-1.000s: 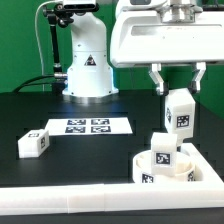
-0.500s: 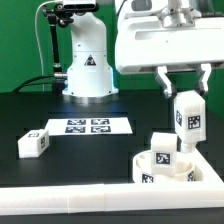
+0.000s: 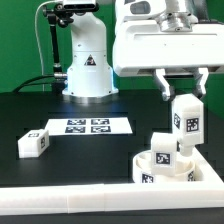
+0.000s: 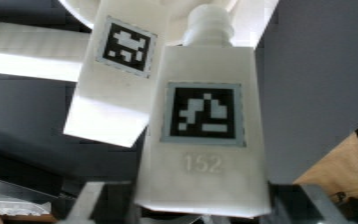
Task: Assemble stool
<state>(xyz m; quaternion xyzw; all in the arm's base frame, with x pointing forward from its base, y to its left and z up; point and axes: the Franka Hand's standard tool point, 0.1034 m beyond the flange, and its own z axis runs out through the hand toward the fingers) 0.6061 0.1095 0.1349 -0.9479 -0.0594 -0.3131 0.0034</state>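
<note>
Your arm's white wrist slants down above the desk [image 3: 30, 110], near its edge on the exterior view's right. The pincer [image 3: 183, 93] hangs clear of the desk, both fingers [image 3: 164, 86] clamped on an upright leg [image 3: 185, 120]

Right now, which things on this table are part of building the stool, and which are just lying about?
For the job:
seat
leg on the seat
held leg, between the fingers
loose leg

Just lying about:
marker board
border wall
</note>
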